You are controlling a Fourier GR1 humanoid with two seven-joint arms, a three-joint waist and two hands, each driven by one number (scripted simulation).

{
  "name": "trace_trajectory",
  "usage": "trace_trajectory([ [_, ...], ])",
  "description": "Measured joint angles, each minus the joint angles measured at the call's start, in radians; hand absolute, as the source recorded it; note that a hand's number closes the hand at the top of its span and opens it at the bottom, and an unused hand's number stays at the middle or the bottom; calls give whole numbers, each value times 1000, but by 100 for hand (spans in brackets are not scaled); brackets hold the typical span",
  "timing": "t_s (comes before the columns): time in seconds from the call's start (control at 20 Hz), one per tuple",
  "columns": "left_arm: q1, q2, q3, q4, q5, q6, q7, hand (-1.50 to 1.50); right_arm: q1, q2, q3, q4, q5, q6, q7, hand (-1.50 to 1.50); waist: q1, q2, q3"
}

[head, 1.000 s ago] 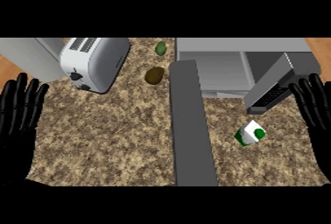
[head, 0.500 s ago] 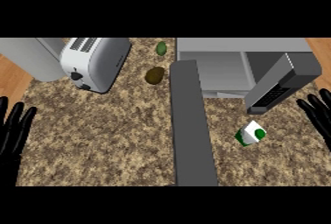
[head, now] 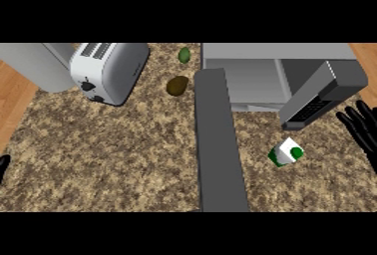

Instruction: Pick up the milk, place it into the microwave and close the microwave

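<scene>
The milk is a small white and green carton standing on the speckled counter, right of centre. Behind it is the grey microwave, its door swung open toward me at its left. My right hand shows at the right edge with straight fingers pointing up, apart from the carton and to its right. Only a sliver of my left hand shows at the left edge, too little to read its state.
A silver toaster stands at the back left. A brown round fruit and a green one lie behind centre. The microwave door, a long grey bar, runs down the counter left of the milk.
Both hands have slid down and outward toward the picture's edges; the left one is nearly out of view. The view has shifted a little. The milk has not moved on the counter.
</scene>
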Motion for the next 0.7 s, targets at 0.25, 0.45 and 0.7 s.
trace_trajectory([
  [0.25, 38, 18, 76, -1, 38, -45, 11, -150, -21, 43, 15, 121, 125, -23, -70, -150, 3, 0, 0],
  [0.45, 82, 5, 101, 0, 52, -88, -4, -150, -30, 54, 5, 244, 228, -47, -162, -150, 6, 0, 1],
  [0.7, 105, -5, 119, 2, 70, -123, -7, -150, -72, 44, -7, 455, 337, -68, -296, -150, 10, 2, 1],
])
